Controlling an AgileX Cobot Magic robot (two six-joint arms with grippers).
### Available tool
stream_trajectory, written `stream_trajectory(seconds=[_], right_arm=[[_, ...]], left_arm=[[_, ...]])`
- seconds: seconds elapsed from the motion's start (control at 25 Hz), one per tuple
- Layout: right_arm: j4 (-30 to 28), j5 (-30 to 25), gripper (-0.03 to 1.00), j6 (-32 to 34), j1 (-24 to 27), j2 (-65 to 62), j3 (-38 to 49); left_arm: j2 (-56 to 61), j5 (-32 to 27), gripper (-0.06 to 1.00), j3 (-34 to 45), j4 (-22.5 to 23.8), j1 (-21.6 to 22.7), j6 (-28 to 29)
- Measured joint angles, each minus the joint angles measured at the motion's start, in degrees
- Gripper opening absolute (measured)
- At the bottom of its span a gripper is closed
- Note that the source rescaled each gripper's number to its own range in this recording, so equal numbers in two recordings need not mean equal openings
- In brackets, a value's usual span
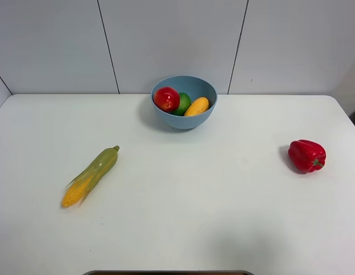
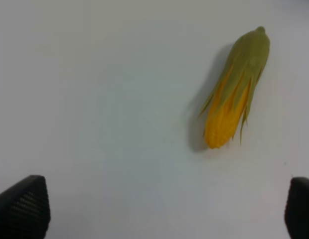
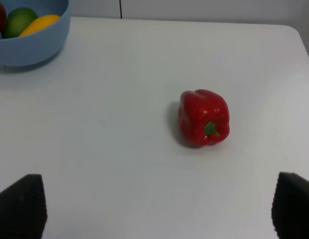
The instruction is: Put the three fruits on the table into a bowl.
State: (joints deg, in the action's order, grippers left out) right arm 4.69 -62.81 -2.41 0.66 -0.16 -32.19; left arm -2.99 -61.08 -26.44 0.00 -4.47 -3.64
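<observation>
All three fruits already sit in the bowl [image 1: 184,102], which stands at the far middle of the counter [image 1: 194,217]. The apple [image 1: 166,98] lies on the left inside it, the lime [image 1: 182,103] is in the middle, partly hidden behind the apple, and the mango [image 1: 197,106] leans on the right, close to the rim. They press together and none of them hangs over the edge.

What is left on the counter does not belong to the task. The corn [image 1: 91,175] lies on the left, nearer than the bowl and well apart from it, its husk tip pointing toward the far right. The pepper [image 1: 306,155] sits on the far right side, also well clear of the bowl, resting on its side with the green stem pointing right.

Neither arm shows in the high view. The left hand [image 2: 164,209] hovers over bare counter near the corn, its tips spread wide with nothing between them. The right hand [image 3: 159,206] hangs over the counter near the pepper, equally wide and empty.

Judging by this, the task looks finished: no fruit remains to be moved, and nothing more appears to be needed beyond leaving the corn and pepper where they are.
</observation>
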Motion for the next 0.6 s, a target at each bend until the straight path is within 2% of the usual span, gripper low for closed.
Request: stream_trajectory(seconds=[0.12,0.36,0.6], right_arm=[[0.0,0.0,0.94,0.0,0.0,0.0,0.0],[0.0,0.0,0.94,0.0,0.0,0.0,0.0],[0.0,0.0,0.94,0.0,0.0,0.0,0.0]], left_arm=[[0.44,-0.46,0.98,0.0,0.0,0.0,0.35],[0.44,-0.84,0.98,1.19,0.0,0.0,4.53],[0.44,-0.84,0.98,1.25,0.0,0.0,4.73]])
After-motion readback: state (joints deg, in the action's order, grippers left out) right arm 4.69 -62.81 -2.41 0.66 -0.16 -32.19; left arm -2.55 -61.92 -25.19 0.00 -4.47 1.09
